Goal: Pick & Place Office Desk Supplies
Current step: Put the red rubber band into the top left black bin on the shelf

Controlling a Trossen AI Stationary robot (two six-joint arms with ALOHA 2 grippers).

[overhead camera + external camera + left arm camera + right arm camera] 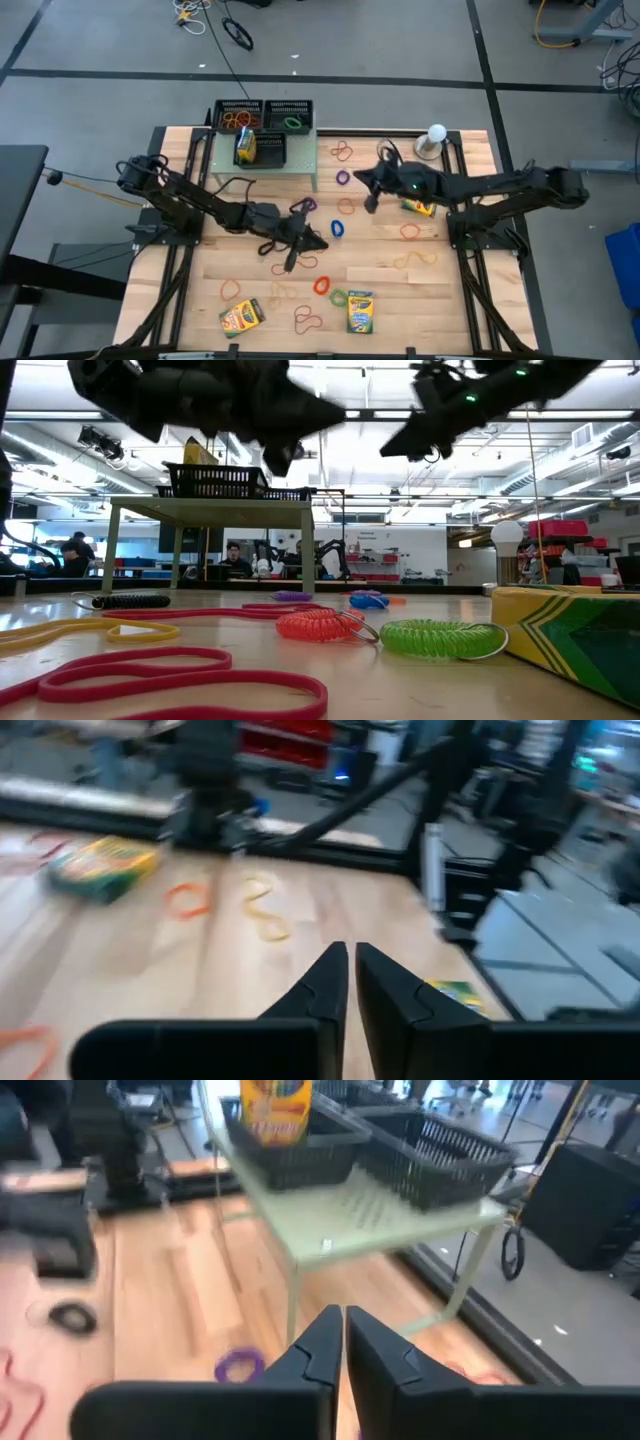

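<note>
Starting at your left on the wooden table, one crayon box lies flat near the front edge, with an orange rubber band just behind it. The left gripper hangs above the middle of the table, lifted clear of the boards; your left wrist view shows its fingers almost touching, a thin gap between them and nothing held. A purple band lies just behind that arm.

Further back, the pale green shelf carries three black mesh trays; an upright crayon box stands in the front one, and bands lie in the two rear ones.

Toward the middle, a blue band, a red coil and a green coil are spread on the boards, with a second flat crayon box at the front.

The right gripper hovers near the shelf's front corner, its fingers nearly together and empty. A third crayon box lies beside that arm. At your right rear stands the white ball.
</note>
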